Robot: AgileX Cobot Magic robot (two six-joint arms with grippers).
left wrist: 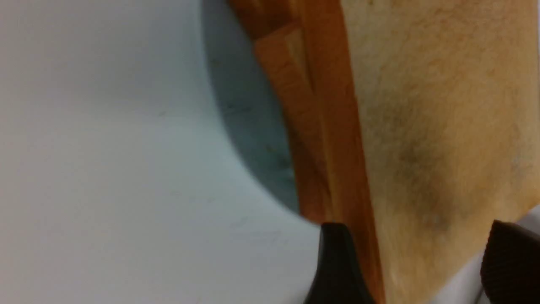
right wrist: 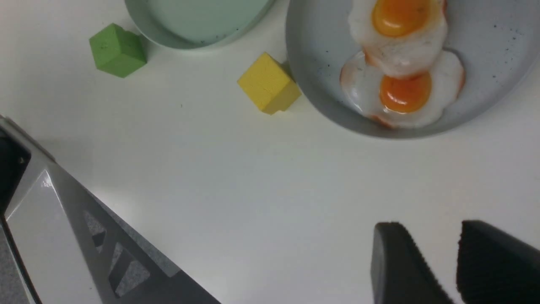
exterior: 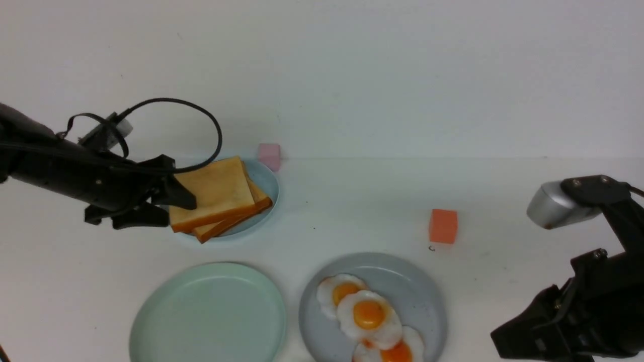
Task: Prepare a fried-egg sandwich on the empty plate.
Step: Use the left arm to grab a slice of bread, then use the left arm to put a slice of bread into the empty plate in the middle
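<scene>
Two toast slices (exterior: 214,193) at least, golden with browner crusts, lie stacked askew on your blue plate (exterior: 269,183); your left tool (exterior: 173,213) stands open at their edge, your right tool (right wrist: 443,257) open. Pale-green plate (exterior: 211,311): bare, round, smooth-rimmed.

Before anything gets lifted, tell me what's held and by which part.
Nothing is held: the left pincer stands open at the top toast slice, and the right pincer is open, empty.

Looks like smooth, softly glossy plastic on the mint plate (exterior: 209,314) and the grey plate (exterior: 422,301). Shiny yolks (exterior: 369,314) on the fried eggs (exterior: 352,327); matt, slightly rough toast (exterior: 216,193).
</scene>
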